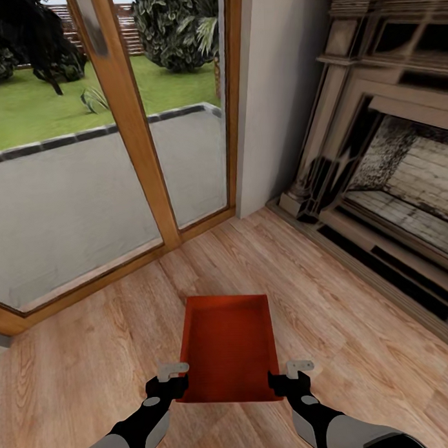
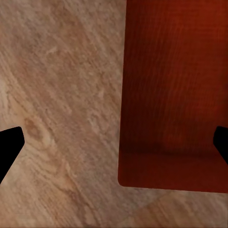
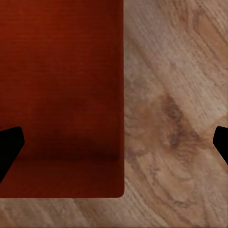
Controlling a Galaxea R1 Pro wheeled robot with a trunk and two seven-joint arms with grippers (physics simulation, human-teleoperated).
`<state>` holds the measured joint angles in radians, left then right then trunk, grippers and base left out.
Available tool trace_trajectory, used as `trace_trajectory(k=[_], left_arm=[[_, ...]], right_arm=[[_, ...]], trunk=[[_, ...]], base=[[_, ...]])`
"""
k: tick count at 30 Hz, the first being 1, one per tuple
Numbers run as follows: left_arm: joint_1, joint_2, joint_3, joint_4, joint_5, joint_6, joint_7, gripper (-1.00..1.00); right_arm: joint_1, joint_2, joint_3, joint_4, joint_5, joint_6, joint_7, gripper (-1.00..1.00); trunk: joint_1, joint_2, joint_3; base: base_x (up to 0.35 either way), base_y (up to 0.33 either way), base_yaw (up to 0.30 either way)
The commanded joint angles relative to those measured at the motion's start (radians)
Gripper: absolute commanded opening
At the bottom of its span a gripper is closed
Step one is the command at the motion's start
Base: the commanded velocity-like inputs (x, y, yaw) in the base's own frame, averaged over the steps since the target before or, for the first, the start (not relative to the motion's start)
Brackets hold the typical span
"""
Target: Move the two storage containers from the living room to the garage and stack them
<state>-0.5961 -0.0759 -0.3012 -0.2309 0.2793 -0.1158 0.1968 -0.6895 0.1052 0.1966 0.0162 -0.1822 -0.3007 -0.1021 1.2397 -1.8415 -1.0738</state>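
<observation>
One orange-red storage container (image 1: pixel 229 346), open-topped, lies lengthwise on the light wood planks of the living room, straight ahead of me. My left gripper (image 1: pixel 169 381) hovers at its near left corner and my right gripper (image 1: pixel 291 375) at its near right corner. In the left wrist view, the container (image 2: pixel 175 90) has its side wall running between the wide-apart black fingertips (image 2: pixel 9 147) of the left gripper (image 2: pixel 114 145). The right wrist view mirrors this: the container (image 3: pixel 59 90) wall lies between the spread fingertips (image 3: pixel 9 147) of the right gripper (image 3: pixel 114 145). Both are open and hold nothing.
Wood-framed glass doors (image 1: pixel 133 124) stand ahead on the left, with a grey patio and lawn outside. A fireplace (image 1: pixel 390 179) with a raised hearth fills the right side. A pale wall corner (image 1: pixel 271 99) sits between them. Wood flooring (image 1: pixel 93 358) surrounds the container.
</observation>
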Motion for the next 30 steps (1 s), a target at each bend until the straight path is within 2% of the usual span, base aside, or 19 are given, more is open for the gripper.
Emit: trace_trajectory(k=[1, 30], left_arm=[[-0.001, 0.000, -0.008, 0.001, 0.009, -0.004, 0.005, 1.00], [-0.001, 0.000, -0.007, -0.001, 0.009, -0.005, -0.002, 1.00]], right_arm=[[-0.001, 0.001, 0.009, 0.002, -0.009, -0.004, -0.002, 1.00], [-0.001, 0.001, 0.007, 0.002, -0.006, -0.006, -0.002, 1.00]], trunk=[[0.004, -0.008, -0.004], [0.115, -0.211, -0.095]], base=[[0.000, 0.000, 0.000], [0.000, 0.000, 0.000]])
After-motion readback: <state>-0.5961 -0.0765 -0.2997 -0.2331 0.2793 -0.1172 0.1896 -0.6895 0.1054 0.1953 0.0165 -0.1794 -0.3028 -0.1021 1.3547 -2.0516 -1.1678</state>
